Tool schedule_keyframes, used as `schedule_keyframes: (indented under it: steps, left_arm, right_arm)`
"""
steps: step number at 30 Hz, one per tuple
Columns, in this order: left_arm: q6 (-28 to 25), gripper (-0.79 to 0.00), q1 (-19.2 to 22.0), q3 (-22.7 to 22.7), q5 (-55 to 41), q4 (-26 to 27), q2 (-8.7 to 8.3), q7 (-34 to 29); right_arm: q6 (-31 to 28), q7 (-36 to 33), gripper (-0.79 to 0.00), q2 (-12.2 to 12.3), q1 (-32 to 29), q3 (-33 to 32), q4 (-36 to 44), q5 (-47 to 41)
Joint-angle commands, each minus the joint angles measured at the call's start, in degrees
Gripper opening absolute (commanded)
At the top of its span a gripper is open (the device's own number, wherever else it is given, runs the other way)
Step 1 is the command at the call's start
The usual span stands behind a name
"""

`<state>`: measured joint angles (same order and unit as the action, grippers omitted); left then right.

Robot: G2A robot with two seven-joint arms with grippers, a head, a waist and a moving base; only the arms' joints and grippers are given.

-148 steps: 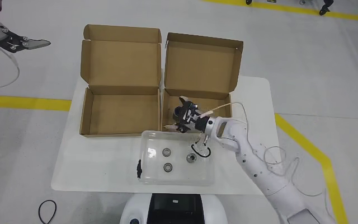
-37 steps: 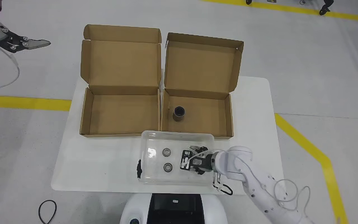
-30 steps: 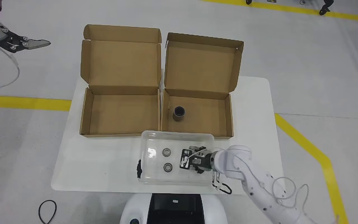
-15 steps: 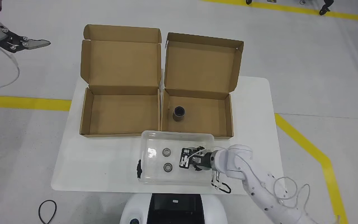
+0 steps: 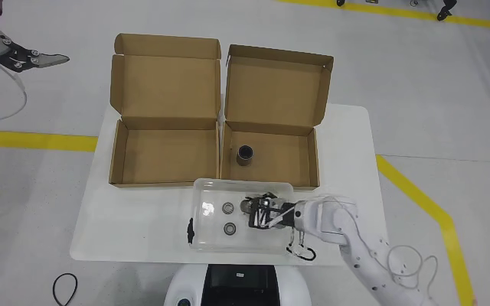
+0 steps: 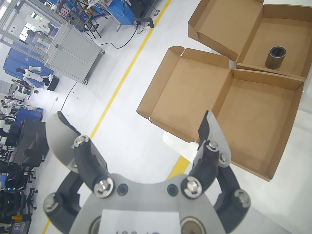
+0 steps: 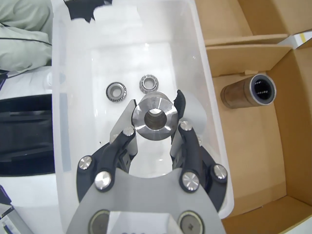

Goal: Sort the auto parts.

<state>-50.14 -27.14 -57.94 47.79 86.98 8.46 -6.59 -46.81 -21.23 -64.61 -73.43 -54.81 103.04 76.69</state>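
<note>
Item one, far left: the left gripper (image 6: 132,115) hangs well off the white table (image 5: 115,222), over the floor, its jaws spread wide and holding nothing. Item two: the left-hand brown cardboard carton (image 5: 164,157), lid back, with no part in it. Item three: the clear plastic bin (image 5: 243,182) on the table's near side, just in front of both cartons. You have two small silver ring bearings (image 7: 109,93) (image 7: 143,86) lying flat and close together on its floor. Item four: the right-hand brown cardboard carton (image 5: 287,157), lid back, holding one dark cylindrical metal sleeve (image 7: 240,93) near its left wall. Item five: the right gripper (image 7: 156,101) sits inside the bin's right half, its jaws closed narrowly on a short bright steel bushing with a bored centre (image 7: 167,119), one pad on each flank. The bushing appears to be held off the bin floor, beside the bearings and not touching them. Step in hand, as judged: the pick of the bushing from the bin. Your next move calls for a straight lift to clear the bin's rim. The bushing then goes over the far wall to a carton, probably the right-hand one, since the sleeve there is the nearer match in shape. Keep the grip firm, as smooth steel may slip.
</note>
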Motion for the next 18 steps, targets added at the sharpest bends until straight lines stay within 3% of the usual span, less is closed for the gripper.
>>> schedule_keyframes:
  steps: [1,18]
  left_arm:
    - [0.0,0.0,0.0,0.0,0.0,0.0,0.0,0.0]
    - [0.0,0.0,0.0,0.0,0.0,0.0,0.0,0.0]
  right_arm:
    - [-0.1,3.9,-0.785,0.0,0.3,-0.5,-0.7,-0.2]
    - [0.1,18.8,-0.785,-0.7,6.3,-3.3,-1.3,-8.5]
